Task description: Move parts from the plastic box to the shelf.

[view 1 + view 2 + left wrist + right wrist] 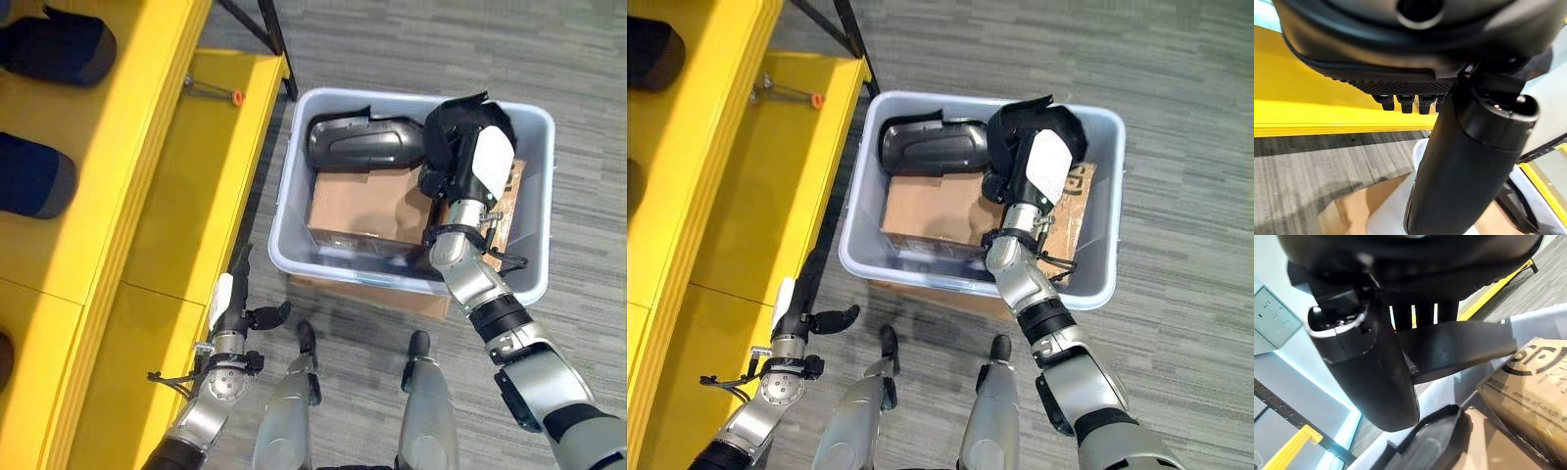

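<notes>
Low at the near edge, the left hand (233, 311) hangs beside the yellow shelf (147, 196), fingers straight and relaxed, thumb out, nothing in it. On that shelf's upper levels lie dark rounded parts (39, 171), and a small tool with an orange tip (211, 91) rests on its lower board. Beside the shelf on the grey carpet sits the pale plastic box (294, 147), holding a brown cardboard piece (358, 208) and a long black moulded part (364, 143) along its far wall. Over the box's right half, the right hand (1034, 166) has thumb and fingers pinched on a black curved part (1459, 350), a thin glossy shell raised above the cardboard, just beside the long part.
</notes>
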Controlling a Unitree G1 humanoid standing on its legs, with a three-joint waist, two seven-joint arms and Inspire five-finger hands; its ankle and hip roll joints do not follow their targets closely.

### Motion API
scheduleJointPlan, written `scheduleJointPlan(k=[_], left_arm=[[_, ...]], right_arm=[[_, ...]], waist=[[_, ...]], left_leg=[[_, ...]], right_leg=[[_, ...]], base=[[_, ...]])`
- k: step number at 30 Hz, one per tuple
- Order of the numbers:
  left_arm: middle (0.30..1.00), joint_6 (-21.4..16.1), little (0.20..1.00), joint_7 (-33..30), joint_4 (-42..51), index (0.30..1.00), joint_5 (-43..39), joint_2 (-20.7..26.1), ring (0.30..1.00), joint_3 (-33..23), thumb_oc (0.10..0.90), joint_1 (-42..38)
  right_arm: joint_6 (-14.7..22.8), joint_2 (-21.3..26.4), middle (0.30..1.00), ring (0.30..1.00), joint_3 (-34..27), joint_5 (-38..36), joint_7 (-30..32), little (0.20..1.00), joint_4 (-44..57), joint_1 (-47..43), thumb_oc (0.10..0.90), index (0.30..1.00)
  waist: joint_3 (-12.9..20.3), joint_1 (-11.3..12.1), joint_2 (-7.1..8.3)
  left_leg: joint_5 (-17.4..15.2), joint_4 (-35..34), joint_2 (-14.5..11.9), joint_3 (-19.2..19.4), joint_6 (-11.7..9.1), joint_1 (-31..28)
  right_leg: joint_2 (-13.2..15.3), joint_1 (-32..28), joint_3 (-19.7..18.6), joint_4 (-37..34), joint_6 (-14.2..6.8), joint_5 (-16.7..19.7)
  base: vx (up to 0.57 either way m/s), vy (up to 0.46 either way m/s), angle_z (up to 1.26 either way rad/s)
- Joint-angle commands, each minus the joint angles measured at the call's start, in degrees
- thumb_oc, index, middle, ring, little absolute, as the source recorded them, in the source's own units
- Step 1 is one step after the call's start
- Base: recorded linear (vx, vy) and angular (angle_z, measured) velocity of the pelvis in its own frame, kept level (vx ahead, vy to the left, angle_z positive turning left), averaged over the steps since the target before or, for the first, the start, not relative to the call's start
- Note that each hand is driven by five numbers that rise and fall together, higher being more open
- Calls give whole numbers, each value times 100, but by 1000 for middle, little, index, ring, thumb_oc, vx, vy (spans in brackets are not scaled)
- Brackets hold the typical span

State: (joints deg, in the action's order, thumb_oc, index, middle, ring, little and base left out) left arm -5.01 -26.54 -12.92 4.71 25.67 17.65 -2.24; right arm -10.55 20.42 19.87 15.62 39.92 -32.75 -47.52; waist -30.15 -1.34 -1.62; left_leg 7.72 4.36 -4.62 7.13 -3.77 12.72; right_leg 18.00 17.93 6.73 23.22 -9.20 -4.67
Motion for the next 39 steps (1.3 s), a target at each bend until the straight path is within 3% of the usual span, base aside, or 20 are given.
scheduleJointPlan(k=[1,11,19,29,39], left_arm=[[1000,-296,1000,4,554,1000,-82,290,1000,-392,900,365],[1000,-262,1000,238,502,1000,18,136,1000,-514,900,883],[1000,-241,1000,401,551,1000,93,98,1000,-571,900,1095],[1000,-225,1000,525,717,1000,108,84,1000,-712,900,1251],[1000,-263,1000,531,801,1000,144,20,1000,-798,900,1234]], right_arm=[[566,-72,300,300,-76,473,81,300,801,-581,400,300],[754,-172,300,300,-78,697,-273,300,1353,-289,400,300],[804,-114,300,300,-149,827,-451,300,1732,-131,400,300],[867,63,300,300,-64,805,-894,300,2142,-182,400,300],[1015,612,300,300,80,1067,-1218,300,2321,-273,400,300]], waist=[[690,160,421],[1548,200,428],[2047,253,400],[2431,258,316],[2648,189,151]], left_leg=[[-759,-252,74,33,267,-686],[-755,-575,-3,66,226,-1235],[-732,-761,-44,32,199,-1507],[-654,-881,-138,40,139,-1689],[-562,-864,-273,111,68,-1847]], right_leg=[[-161,-118,110,-905,-85,899],[-199,-759,172,-1401,-138,890],[-242,-1145,261,-1649,-151,891],[-368,-1338,211,-1768,-100,835],[-511,-1442,98,-1726,-36,672]], base=[[157,-46,-9],[99,-23,-1],[73,-34,-2],[14,-47,-1],[-29,-66,-10]])
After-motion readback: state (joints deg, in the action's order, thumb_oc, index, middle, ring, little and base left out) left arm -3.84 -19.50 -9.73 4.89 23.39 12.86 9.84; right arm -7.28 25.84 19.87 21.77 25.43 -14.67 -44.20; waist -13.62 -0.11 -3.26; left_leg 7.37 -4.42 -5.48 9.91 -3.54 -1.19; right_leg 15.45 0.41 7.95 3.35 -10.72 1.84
